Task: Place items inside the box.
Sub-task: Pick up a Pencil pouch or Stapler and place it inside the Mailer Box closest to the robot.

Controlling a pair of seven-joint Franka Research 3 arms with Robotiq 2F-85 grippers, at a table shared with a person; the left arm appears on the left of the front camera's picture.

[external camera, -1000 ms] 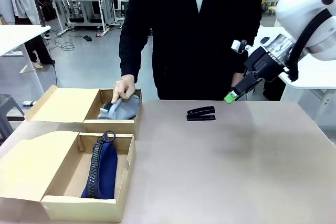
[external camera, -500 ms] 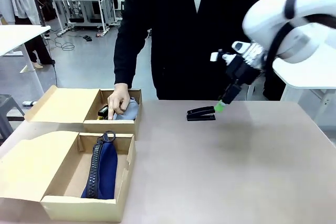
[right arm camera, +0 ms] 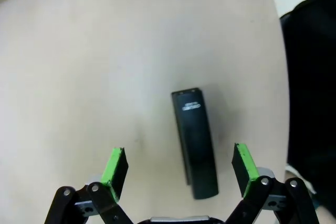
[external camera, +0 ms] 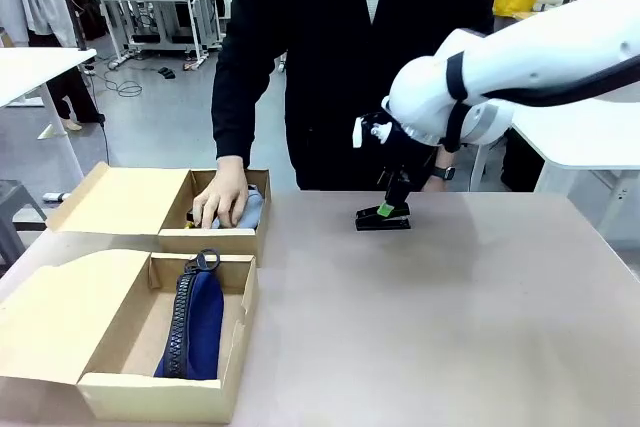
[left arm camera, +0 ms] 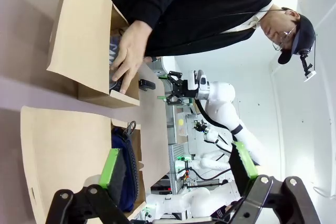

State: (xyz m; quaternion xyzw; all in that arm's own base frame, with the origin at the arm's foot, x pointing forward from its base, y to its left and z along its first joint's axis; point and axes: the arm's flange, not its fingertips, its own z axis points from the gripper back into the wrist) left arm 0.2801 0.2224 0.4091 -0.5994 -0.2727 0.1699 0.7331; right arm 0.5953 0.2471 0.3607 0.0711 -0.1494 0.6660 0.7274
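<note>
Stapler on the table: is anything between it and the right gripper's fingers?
Nothing visible. The right gripper is open directly over the black stapler, its fingers flanking it in the right wrist view, with bare table around it.

The box point(external camera: 160, 397) is matt cardboard, the pouch point(external camera: 197, 325) cloth, the stapler point(right arm camera: 195, 140) smooth black plastic.

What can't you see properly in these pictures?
- Front view: the person's hand covers what lies in the far box.
- Front view: the right gripper hides part of the stapler.
- Right wrist view: the stapler's white print is too small to read.
</note>
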